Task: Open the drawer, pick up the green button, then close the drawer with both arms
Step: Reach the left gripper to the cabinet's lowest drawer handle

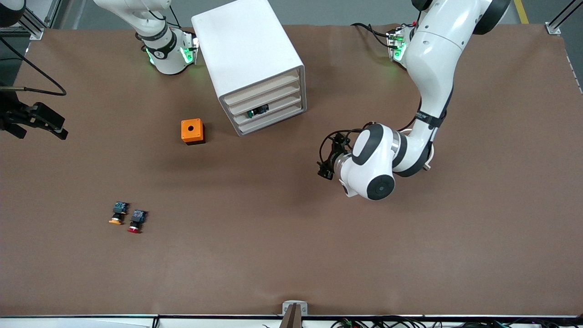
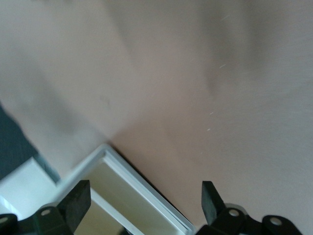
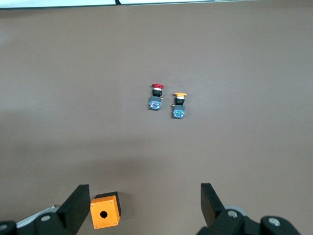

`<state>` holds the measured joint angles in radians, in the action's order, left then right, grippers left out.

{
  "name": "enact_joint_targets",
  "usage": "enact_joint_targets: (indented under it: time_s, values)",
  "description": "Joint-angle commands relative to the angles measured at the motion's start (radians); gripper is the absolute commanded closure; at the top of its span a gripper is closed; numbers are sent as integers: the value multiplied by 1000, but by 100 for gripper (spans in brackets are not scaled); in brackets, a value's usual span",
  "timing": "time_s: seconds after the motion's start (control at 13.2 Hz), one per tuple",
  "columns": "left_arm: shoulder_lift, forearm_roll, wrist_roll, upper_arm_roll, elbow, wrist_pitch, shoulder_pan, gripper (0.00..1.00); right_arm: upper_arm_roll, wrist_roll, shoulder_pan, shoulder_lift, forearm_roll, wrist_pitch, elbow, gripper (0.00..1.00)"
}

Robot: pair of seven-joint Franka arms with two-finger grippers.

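The drawer (image 1: pixel 268 110), pale-fronted and second from bottom in its cabinet, sits pushed in, near the spread-fingered left gripper (image 1: pixel 324 169). The green-capped button (image 1: pixel 258 110) lies on its side inside.

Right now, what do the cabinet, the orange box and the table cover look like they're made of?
Cabinet: likely plastic or painted sheet, smooth white shell with rounded edges, beige drawer fronts. Orange box: probably moulded plastic, uniform glossy colour, round hole on top. Table cover: matte brown sheet, paper or fabric, no glare.
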<state>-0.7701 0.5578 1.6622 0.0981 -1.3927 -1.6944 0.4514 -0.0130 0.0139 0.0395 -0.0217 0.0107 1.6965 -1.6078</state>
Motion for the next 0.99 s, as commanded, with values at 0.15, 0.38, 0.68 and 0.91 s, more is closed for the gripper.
enact_joint_targets:
  time_s: [0.15,0.38,0.68,0.91]
  values:
    - [-49,114,169,-8,11,1,39,0,-13,3,17,-21,3,-5,-17,0]
    - [-107,206,237,-6,1,5,71,1,-12,1,17,-18,-3,-6,-15,0]
    - [-143,244,417,-6,0,7,128,5,-12,1,20,-7,-6,0,-12,0]
    - [-146,280,482,-6,0,65,150,12,-12,1,20,9,-26,3,-11,0]
